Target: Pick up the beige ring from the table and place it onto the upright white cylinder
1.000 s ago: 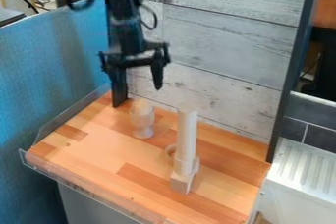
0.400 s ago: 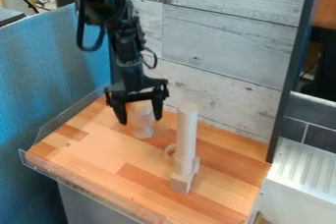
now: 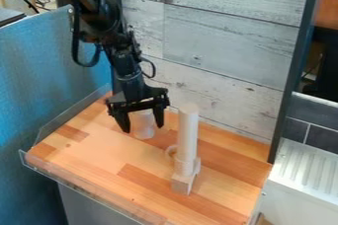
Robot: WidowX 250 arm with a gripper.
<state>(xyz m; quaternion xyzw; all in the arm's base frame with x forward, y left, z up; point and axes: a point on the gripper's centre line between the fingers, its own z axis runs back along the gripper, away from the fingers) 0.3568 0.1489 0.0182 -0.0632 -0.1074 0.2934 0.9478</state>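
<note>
1. Gripper (image 3: 143, 128) in the camera view: black, hanging down over the back left part of the wooden tabletop (image 3: 99, 157), on an arm that comes in from the upper left. Its two fingers are spread wide, one on each side of a pale cup. Whether either finger touches it, I cannot tell.
2. Pale cup (image 3: 143, 126): upright on the tabletop, between the fingers, its top partly hidden by the gripper.
3. White tube (image 3: 188, 137): tall and upright, to the right of the cup and apart from it. At its foot is a pale block (image 3: 181, 183), and a small ring (image 3: 170, 151) sits just beside its lower left side.
4. Around these: a clear edging (image 3: 96, 196) along the tabletop's front, a blue panel (image 3: 49, 76) at left, a whitish plank wall (image 3: 224, 46) behind, and a white ridged surface (image 3: 300, 172) at right.
</note>
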